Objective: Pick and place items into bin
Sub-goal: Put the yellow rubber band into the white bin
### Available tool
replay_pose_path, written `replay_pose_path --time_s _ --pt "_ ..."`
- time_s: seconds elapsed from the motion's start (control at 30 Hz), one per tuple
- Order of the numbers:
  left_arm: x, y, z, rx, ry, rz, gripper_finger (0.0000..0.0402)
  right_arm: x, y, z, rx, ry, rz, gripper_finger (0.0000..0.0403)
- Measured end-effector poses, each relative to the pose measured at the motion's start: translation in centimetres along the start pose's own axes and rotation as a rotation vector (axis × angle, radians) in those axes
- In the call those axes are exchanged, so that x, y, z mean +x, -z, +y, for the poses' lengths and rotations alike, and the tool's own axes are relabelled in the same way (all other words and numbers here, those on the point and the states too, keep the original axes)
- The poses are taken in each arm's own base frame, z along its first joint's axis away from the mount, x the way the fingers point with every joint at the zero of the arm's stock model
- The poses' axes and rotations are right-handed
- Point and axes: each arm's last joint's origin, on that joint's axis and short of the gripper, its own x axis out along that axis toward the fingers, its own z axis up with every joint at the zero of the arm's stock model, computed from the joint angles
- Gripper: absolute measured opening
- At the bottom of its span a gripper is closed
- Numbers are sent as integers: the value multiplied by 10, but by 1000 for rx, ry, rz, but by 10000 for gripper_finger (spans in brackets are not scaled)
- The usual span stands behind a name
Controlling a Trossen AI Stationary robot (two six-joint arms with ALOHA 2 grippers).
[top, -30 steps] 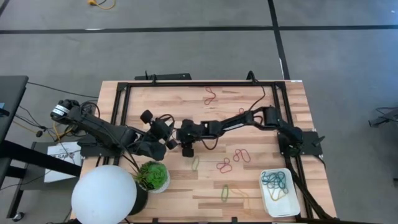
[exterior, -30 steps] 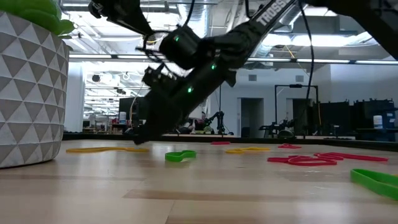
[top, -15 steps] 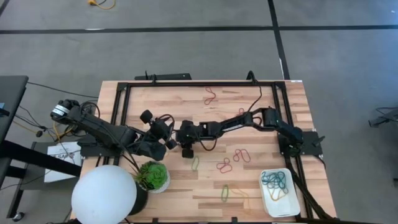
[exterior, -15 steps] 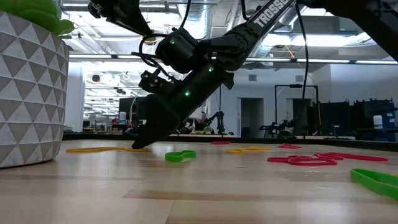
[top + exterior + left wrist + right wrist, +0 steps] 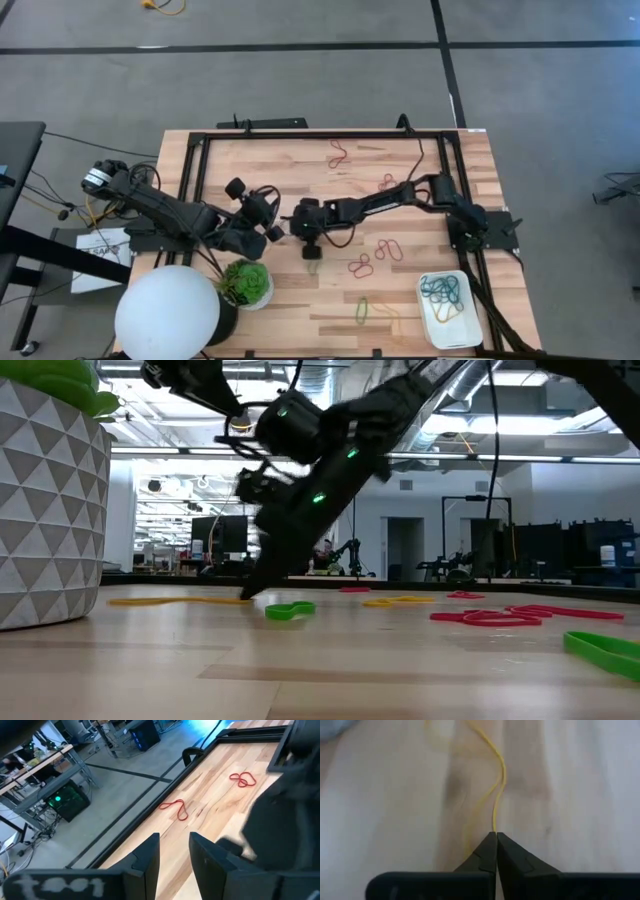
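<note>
My right gripper (image 5: 308, 250) (image 5: 495, 836) is at the table's middle, slanting down onto the wood, shut on a thin yellow rubber band (image 5: 498, 775). Other items lie loose: red loops (image 5: 337, 153) (image 5: 388, 249) (image 5: 360, 266) and green ones (image 5: 362, 310) (image 5: 290, 610). The bin (image 5: 455, 332), a white tray at the near right, holds teal and yellow bands. My left gripper (image 5: 272, 226) (image 5: 174, 851) hovers open just left of the right one, holding nothing. My right gripper pinches one end of the yellow band (image 5: 494, 826) between its two fingertips (image 5: 489, 845). The fingers slant down from the table's right side, their tips at the wood (image 5: 249, 595). The rest of the band trails away slack, low over the table.
A large white ball lamp (image 5: 167, 312) and a green potted plant (image 5: 247, 282) stand at the near left, the plant's patterned pot (image 5: 50, 510) close to the low camera. A black frame (image 5: 300, 134) runs round the far part of the table.
My right gripper has slid a little toward the table's near-right, tipped more steeply down, and shut its fingers on the yellow band's end. The left arm has kept still.
</note>
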Motion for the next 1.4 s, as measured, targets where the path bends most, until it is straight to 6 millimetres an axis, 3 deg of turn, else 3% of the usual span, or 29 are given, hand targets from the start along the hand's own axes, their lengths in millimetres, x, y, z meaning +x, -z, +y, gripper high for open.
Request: replay_pose_path --time_s 0.1,0.2,0.4,0.77,0.9,1.1,1.4 --pt "-2 2 0 12 -1 1 96 -28 -8 6 -13 7 33 1" --pt "-2 2 0 4 -14 -6 96 -72 -19 15 -36 51 69 0" --pt "-2 2 0 2 -16 -6 96 -143 -8 42 23 48 280 0" --pt "-2 2 0 -7 -15 -6 96 -285 50 118 393 54 779 0" --pt "-2 2 0 -12 -15 -6 96 -314 67 143 465 -8 676 0" --pt "-2 2 0 -23 -6 -1 96 -341 100 173 577 90 723 0" --pt "-2 2 0 -32 -5 -1 96 -361 141 215 703 163 731 0"
